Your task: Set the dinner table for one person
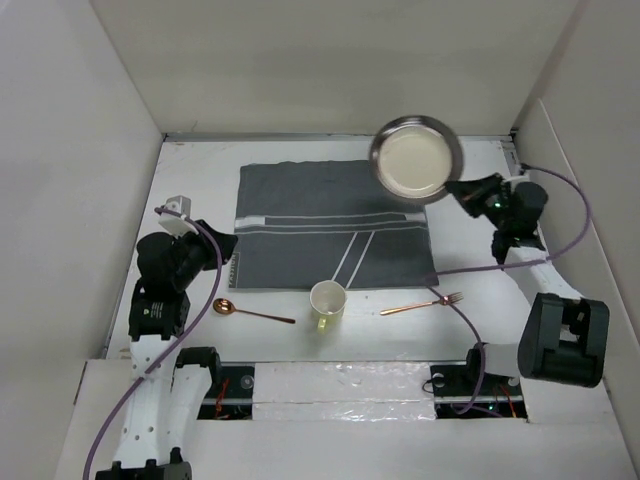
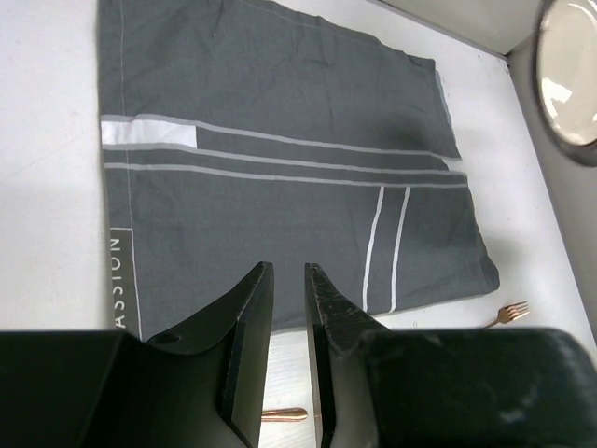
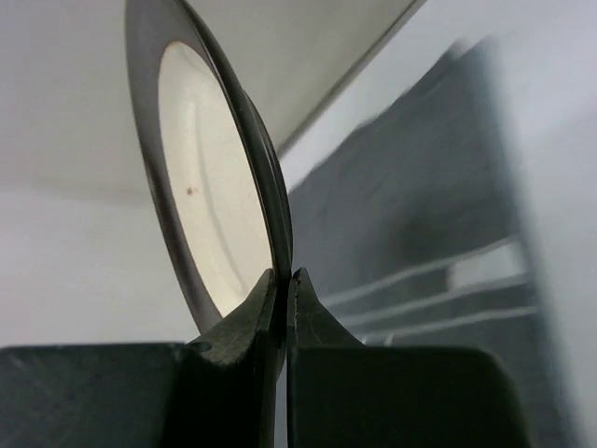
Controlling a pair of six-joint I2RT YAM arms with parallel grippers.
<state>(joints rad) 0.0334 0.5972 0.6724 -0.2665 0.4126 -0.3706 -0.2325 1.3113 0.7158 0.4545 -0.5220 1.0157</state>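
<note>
Dinner table [image 1: 390, 340]: white surface filling the walled bay, arm bases at its near edge.

- 1 grey striped mat [image 1: 330, 225] lies flat mid-table.
- 1 cup [image 1: 327, 300] stands upright at the mat's near edge.
- 1 spoon [image 1: 250, 312] lies on bare table left of the cup.
- 1 fork [image 1: 422, 304] lies on bare table right of the cup.
- 1 plate [image 1: 415, 158] hangs tilted above the mat's far right corner, apparently off the surface.

Right gripper [image 3: 284, 280]: jaws pinched on the plate's rim. Left gripper [image 2: 289, 271]: jaws a narrow slit apart, holding nothing, over the mat's near left part.

Progress, judged: mat is down. Plate is not yet placed. Cutlery and cup look loosely arranged, likely to be set beside the plate.
</note>
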